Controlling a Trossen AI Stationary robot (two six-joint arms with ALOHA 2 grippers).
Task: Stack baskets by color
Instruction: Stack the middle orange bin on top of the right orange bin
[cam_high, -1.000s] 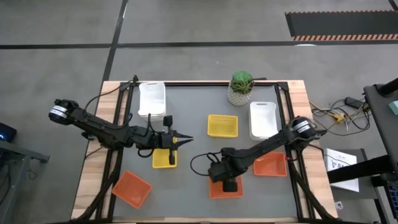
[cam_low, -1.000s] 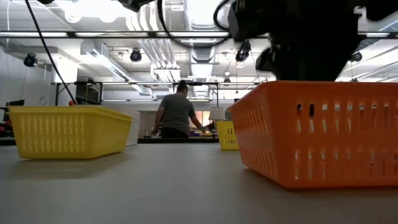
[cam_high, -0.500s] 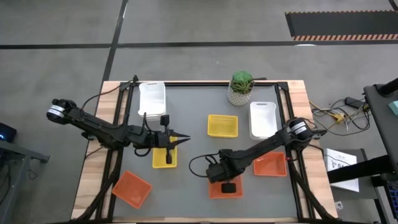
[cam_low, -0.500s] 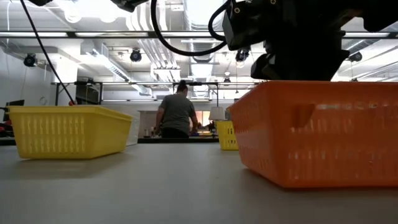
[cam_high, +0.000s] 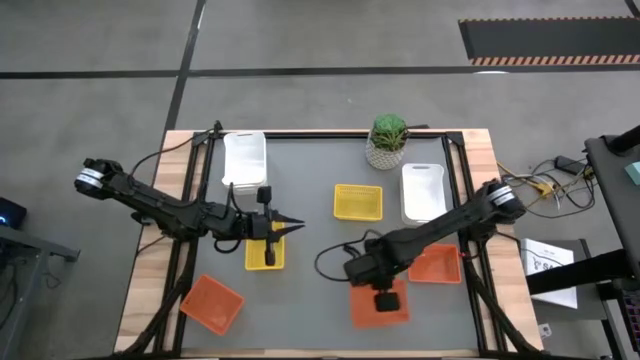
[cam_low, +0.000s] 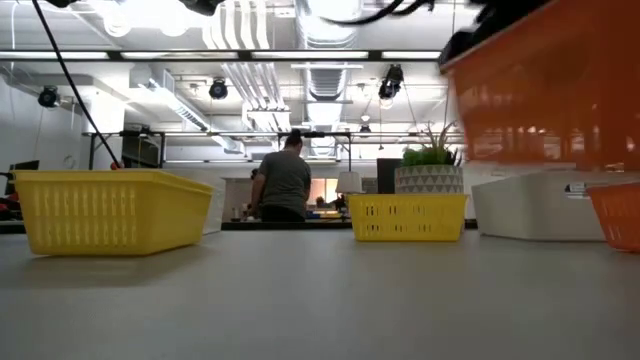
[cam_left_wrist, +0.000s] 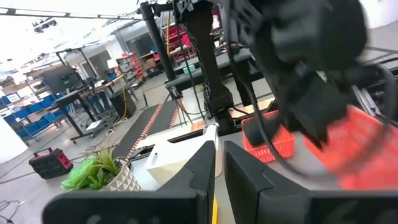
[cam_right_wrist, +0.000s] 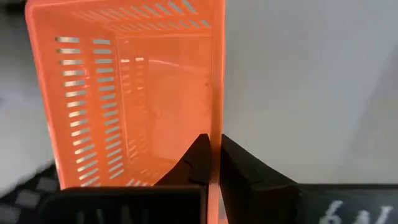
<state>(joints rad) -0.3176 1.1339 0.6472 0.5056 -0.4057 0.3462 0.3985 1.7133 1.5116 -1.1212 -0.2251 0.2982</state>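
Note:
My right gripper (cam_high: 385, 298) is shut on an orange basket (cam_high: 380, 306), which hangs above the table's near middle and shows at the upper right of the low view (cam_low: 548, 90). My left gripper (cam_high: 292, 228) is shut and empty, pointing level toward the table's right over a yellow basket (cam_high: 264, 253). A second yellow basket (cam_high: 357, 202) stands mid-table. Two white baskets (cam_high: 244, 158) (cam_high: 423, 190) stand toward the far edge. Two more orange baskets (cam_high: 436, 264) (cam_high: 211, 303) rest on their bases on the table. My right gripper pinches one side wall of the orange basket at its rim (cam_right_wrist: 216, 127), one finger (cam_right_wrist: 196, 157) inside the basket and the other outside. The fingers come from above, slanting steeply down. The basket is lifted clear of the table (cam_low: 548, 90).
A green potted plant (cam_high: 387, 140) stands at the far edge between the white baskets. Bare grey table lies in the middle and along the near edge. A person (cam_low: 285, 180) stands in the room far behind the table.
My right gripper has risen and gone a little toward the table's right edge with the orange basket. The basket stood on the table a second ago and now hangs clear of it, uncovering the yellow basket, plant and white basket behind it in the low view.

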